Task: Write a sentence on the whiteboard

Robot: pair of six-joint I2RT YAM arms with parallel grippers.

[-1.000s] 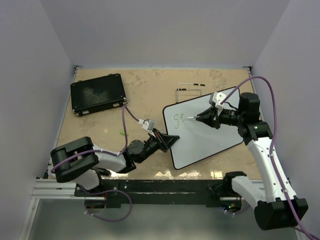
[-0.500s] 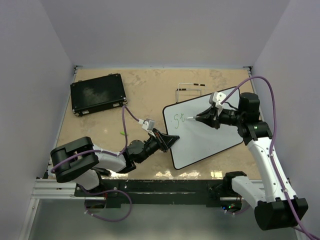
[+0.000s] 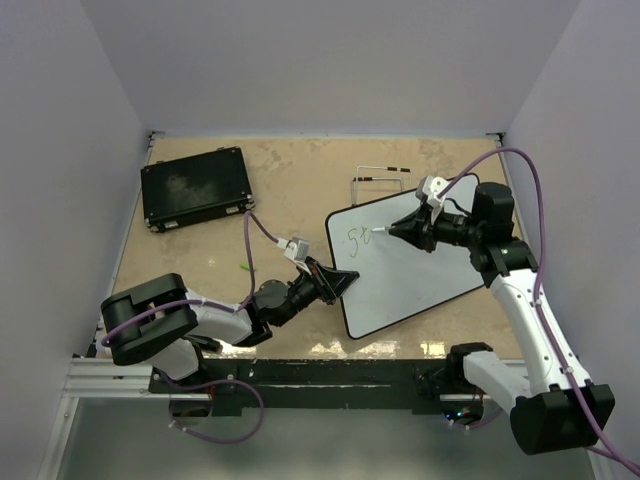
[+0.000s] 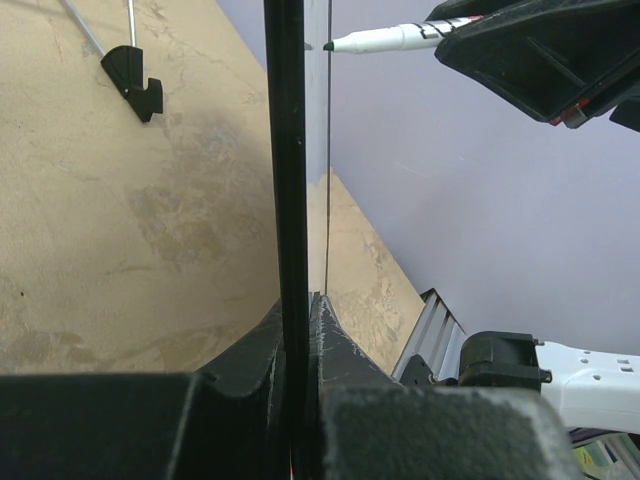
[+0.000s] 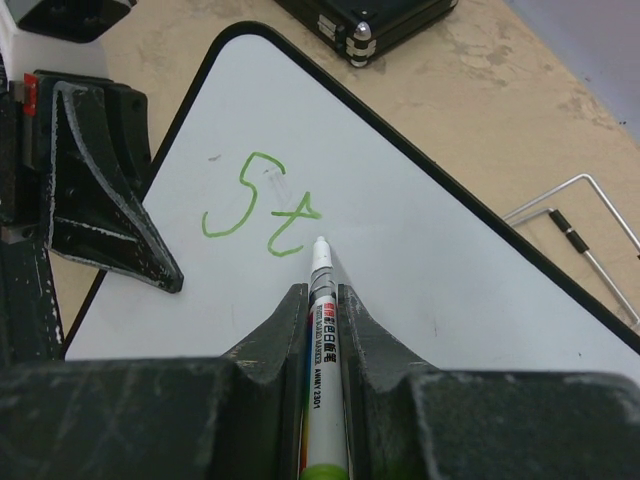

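Note:
The whiteboard (image 3: 415, 265) lies tilted on the table, and my left gripper (image 3: 335, 282) is shut on its left rim. In the left wrist view the rim (image 4: 290, 150) runs edge-on between the closed jaws of the left gripper (image 4: 300, 302). My right gripper (image 3: 405, 230) is shut on a white marker (image 5: 322, 330) with a green end. The marker's tip is at the board surface (image 5: 450, 290), just right of the green letters "St" (image 5: 262, 205), the start of the sentence (image 3: 357, 237). The marker (image 4: 385, 38) also shows in the left wrist view.
A flat black case (image 3: 195, 187) lies at the far left of the table, with its corner (image 5: 370, 20) in the right wrist view. A thin wire stand (image 3: 380, 180) sits behind the board. Walls close in the left, back and right sides.
My right gripper and the marker have shifted slightly left and toward the back of the board. The left gripper and the board have not moved.

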